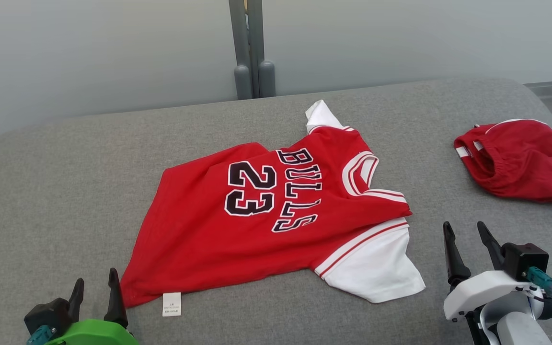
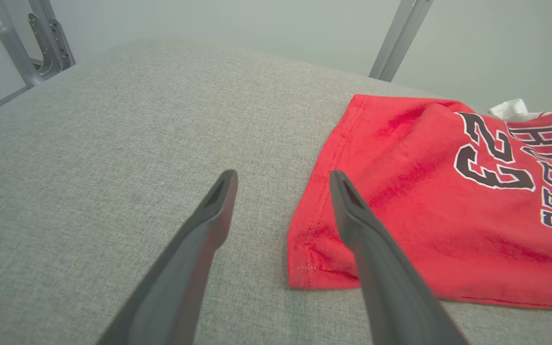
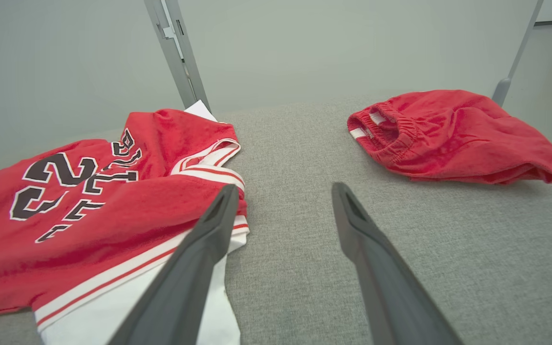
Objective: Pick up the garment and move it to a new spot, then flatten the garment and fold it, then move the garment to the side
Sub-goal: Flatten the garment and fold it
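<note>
A red shirt [image 1: 266, 215] lies front up in the middle of the grey padded worktop [image 1: 65, 191], turned sideways. Its hem points to the left edge and its collar to the right. It lies mostly flat, which suggests the flattening step is under way and the fold has not begun.

The left tool [image 1: 96, 280] sits at the near edge beside the shirt's near hem corner. Its two fingers are spread wide with nothing between them. In the left wrist view the left tool [image 2: 283, 177] frames bare worktop, and one finger crosses the hem corner. Whether that finger touches the cloth cannot be told.

The right tool [image 1: 464, 230] is just as wide apart and empty. It stands just off the near white sleeve [image 1: 376, 268]. The two tools bracket the shirt's near side, probably so that each can take one end.

A pair of red shorts [image 1: 520, 160] lies crumpled near the right edge, well apart from the shirt, so the shirt is probably the garment in hand.

The far sleeve [image 1: 321, 115] is folded up and shows only a white tip. A small white label [image 1: 171, 304] sticks out at the near hem, its print too small to read. The shirt's back is hidden, and so is any crease beneath it. The picture cuts off both arms at its lower edge.
</note>
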Available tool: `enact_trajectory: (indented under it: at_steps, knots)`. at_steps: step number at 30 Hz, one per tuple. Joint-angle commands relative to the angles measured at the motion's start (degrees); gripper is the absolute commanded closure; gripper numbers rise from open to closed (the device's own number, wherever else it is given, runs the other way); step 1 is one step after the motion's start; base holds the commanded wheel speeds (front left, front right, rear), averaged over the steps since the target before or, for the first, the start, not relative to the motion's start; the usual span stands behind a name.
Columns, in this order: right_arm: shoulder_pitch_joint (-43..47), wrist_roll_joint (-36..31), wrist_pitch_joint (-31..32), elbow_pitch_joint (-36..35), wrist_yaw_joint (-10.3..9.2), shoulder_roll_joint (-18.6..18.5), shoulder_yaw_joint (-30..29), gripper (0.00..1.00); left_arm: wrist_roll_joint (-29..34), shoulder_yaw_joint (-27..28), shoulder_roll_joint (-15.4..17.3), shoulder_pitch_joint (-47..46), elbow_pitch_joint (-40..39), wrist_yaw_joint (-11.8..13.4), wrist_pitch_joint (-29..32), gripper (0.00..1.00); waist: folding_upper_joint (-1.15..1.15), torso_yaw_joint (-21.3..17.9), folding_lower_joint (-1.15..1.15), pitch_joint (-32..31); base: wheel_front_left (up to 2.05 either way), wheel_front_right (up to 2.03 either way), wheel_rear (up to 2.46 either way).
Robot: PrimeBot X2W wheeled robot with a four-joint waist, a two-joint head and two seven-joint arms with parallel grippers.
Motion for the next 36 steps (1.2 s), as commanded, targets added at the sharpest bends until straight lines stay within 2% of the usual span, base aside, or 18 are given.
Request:
enact_trajectory:
  at_steps: [1, 5, 14, 25, 36]
  knots:
    - [1.14, -1.09, -0.14, -1.24, -0.05, 0.13, -0.03, 0.00, 2.09, 1.08, -0.57, 1.44, -1.61, -0.29, -0.01, 0.00, 0.00, -0.12, 0.00, -0.43, 0.00, 0.00, 0.00]
    - [2.31, -2.81, -0.14, -3.36, -0.06, 0.40, 0.61, 0.00, 6.01, 2.99, -1.80, 3.09, -4.51, -0.62, 0.00, 0.00, 0.00, -0.20, 0.00, -1.07, 0.00, 0.00, 0.00]
    - [4.52, -4.88, -0.14, -5.81, -0.06, 0.96, 1.55, 0.00, 10.04, 5.00, -3.11, 5.95, -7.86, -1.13, -0.01, 0.00, 0.00, 0.10, 0.00, -2.06, 0.00, 0.00, 0.00]
    - [4.94, -4.97, -0.14, -5.93, -0.05, 1.22, 1.71, 0.00, 8.31, 3.39, -3.18, 6.53, -9.54, -0.67, -0.01, 0.00, 0.00, 0.74, 0.00, -1.31, 0.00, 0.00, 0.00]
    - [3.31, -5.15, -0.14, -2.01, -0.06, 1.25, 3.44, 0.00, 6.41, 0.09, -3.17, 4.43, -6.24, -0.64, 0.00, 0.00, 0.00, 0.33, 0.00, 2.95, 0.00, 0.00, 0.00]
